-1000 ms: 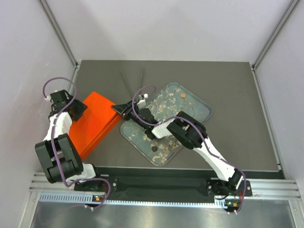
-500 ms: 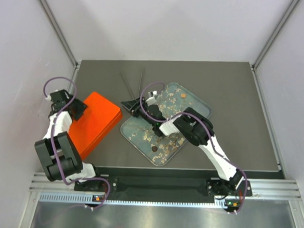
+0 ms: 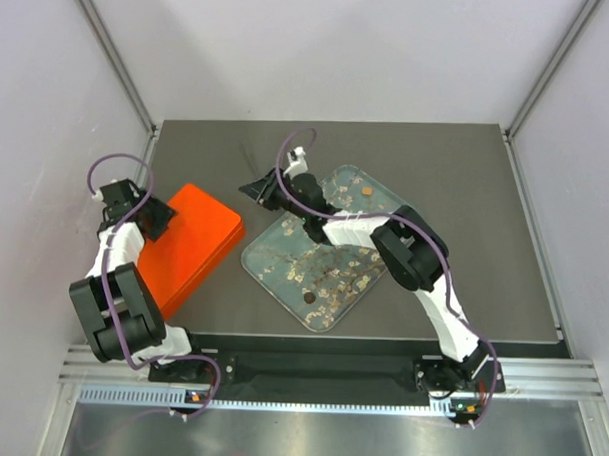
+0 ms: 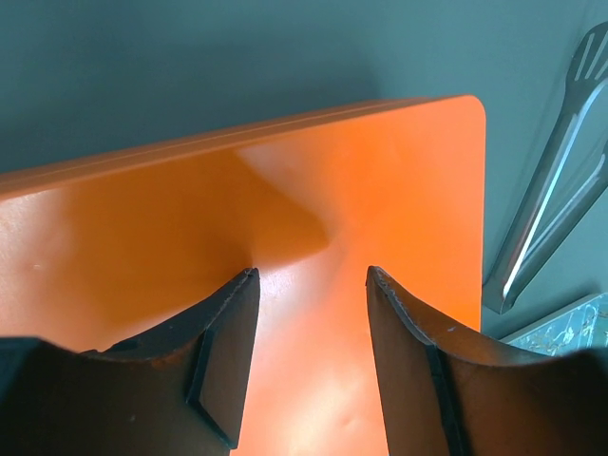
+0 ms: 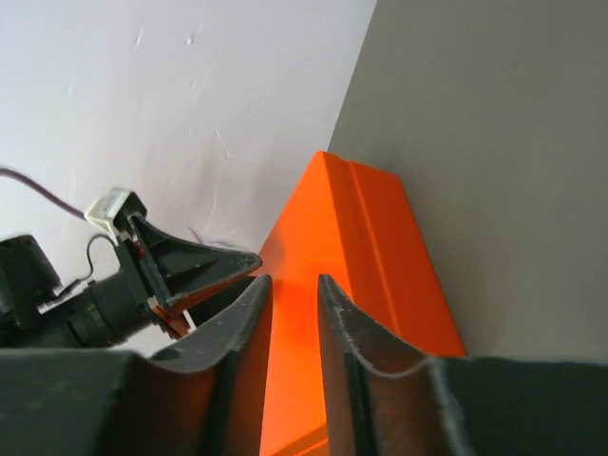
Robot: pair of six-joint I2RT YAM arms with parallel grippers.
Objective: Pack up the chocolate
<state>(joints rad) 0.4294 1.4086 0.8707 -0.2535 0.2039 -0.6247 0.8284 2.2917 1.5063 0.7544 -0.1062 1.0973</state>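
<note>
We count one blue-green tray (image 3: 274, 287) in the middle of the counter (image 3: 486, 194), printed with pale flowers (image 3: 328, 279). It holds two pieces of chocolate. One is a caramel-brown square (image 3: 366, 190) near the tray's far edge, and the other is a dark round (image 3: 310, 298) near its nearest corner.

Left of the tray lies one orange box (image 3: 189, 244), its lid closed, so we cannot see what is inside.

One pair of metal tongs (image 4: 546, 190) lies just beside a corner of the tray, on the box's side.

The left end effector (image 4: 309, 275) hovers over the orange lid on the side away from the tray, its jaws moderately apart and empty. The right end effector (image 5: 292, 283) hangs off the tray's far-left edge, pointing toward the box. We see only a narrow gap between its jaws and nothing in them.
</note>
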